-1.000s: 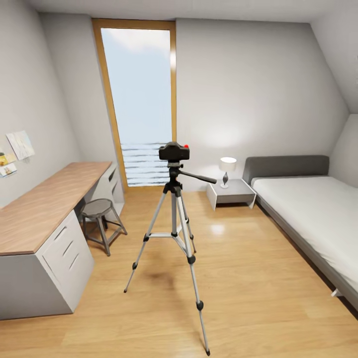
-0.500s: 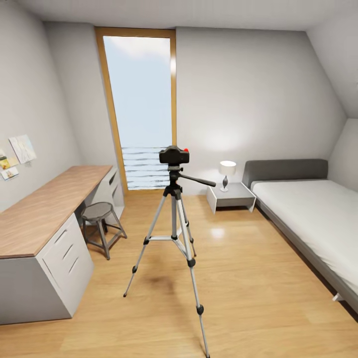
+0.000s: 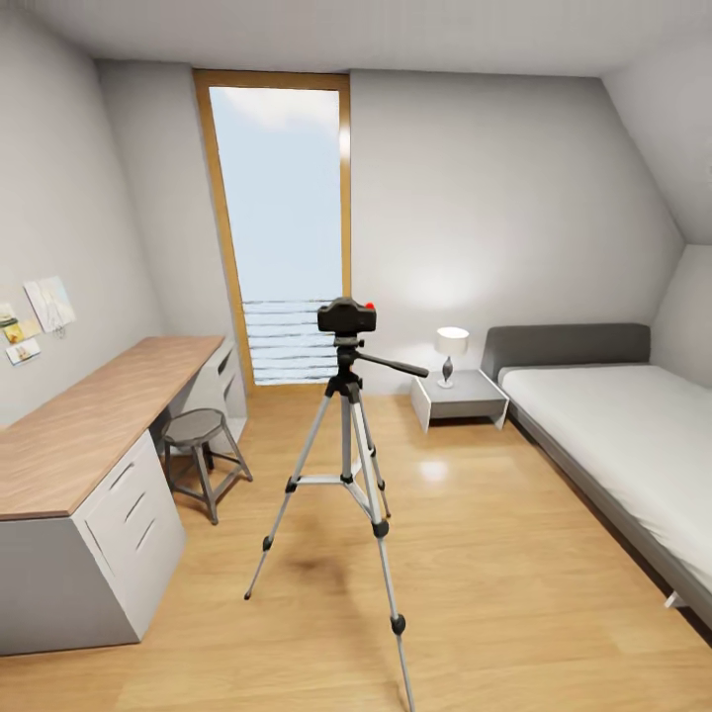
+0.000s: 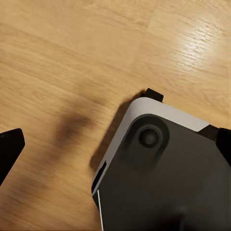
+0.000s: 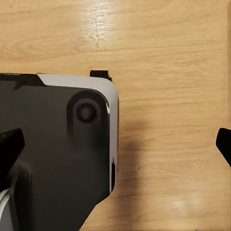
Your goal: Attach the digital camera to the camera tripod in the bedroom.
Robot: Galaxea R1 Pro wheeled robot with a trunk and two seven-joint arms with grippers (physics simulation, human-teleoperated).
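Digital camera (image 3: 346, 315) seated on the head of the camera tripod (image 3: 348, 465), mid-floor in the bedroom, red button up; task looks done, judging by how squarely it sits. Small, rigid, probably light, yet top-heavy on those thin splayed legs (a nudge to the pan handle could tip the lot). Best taken by the chunky body sides, never the lens; tripod by the centre column.

Around it: stool (image 3: 203, 443) beside the desk (image 3: 74, 435), nightstand with lamp (image 3: 452, 351), bed (image 3: 618, 425) along the far side. Left gripper (image 4: 115, 144) and right gripper (image 5: 118, 142) aimed at the floor over the robot base (image 4: 159, 178), fingertips wide apart, nothing between.
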